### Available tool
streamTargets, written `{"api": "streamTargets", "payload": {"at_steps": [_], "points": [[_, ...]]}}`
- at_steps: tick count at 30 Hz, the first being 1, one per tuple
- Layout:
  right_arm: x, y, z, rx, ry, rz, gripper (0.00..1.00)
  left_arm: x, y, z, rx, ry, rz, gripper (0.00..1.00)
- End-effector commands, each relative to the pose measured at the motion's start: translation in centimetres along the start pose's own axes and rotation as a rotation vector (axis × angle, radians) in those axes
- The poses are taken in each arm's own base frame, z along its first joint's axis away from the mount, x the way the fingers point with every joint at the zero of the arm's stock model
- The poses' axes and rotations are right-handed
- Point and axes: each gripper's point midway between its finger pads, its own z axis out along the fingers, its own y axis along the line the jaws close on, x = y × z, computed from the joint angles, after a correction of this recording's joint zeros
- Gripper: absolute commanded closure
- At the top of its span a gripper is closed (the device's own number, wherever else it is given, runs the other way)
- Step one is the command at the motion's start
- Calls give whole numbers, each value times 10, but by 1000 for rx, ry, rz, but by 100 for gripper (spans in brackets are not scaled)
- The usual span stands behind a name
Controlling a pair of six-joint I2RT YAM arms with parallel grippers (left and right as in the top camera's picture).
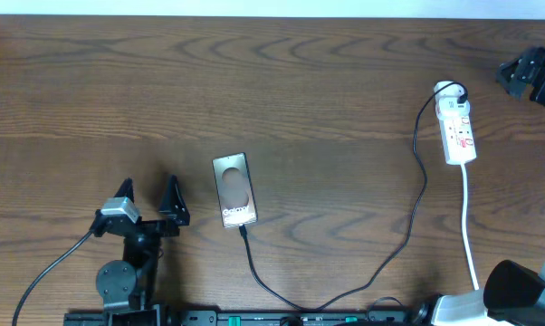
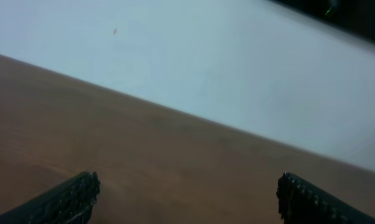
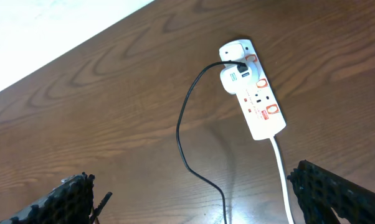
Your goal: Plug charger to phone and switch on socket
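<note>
The phone (image 1: 234,189) lies flat on the wooden table, left of centre. The charger cable (image 1: 408,226) runs from a white adapter in the socket (image 1: 459,132), loops along the near edge, and its tip (image 1: 243,228) meets the phone's near end. The socket also shows in the right wrist view (image 3: 257,99), with red switch marks and the charger cable (image 3: 182,134). My left gripper (image 1: 148,204) is open and empty, left of the phone. It sees bare table (image 2: 187,183) and a pale wall. My right gripper (image 3: 194,177) is open and empty, above the table to the right of the socket.
The socket's white cord (image 1: 470,235) runs towards the near right corner, where my right arm (image 1: 517,290) stands. My right gripper hovers at the far right edge. The table's far edge meets a pale wall.
</note>
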Motion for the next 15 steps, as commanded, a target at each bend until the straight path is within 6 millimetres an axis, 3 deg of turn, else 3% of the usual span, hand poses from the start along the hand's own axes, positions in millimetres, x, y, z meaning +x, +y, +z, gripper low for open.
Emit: {"api": "streamTargets", "payload": {"at_steps": [1,3,15], "points": [[-2,4,-6,-10,-17,2,1,16,11,-1,-50,64,128,7],[-2,4,-6,-10,-17,2,1,33,17,-3,-65,136,167,7],[-2,4,-6,-10,-17,2,1,33,16,-3,-55,138,221,7]]}}
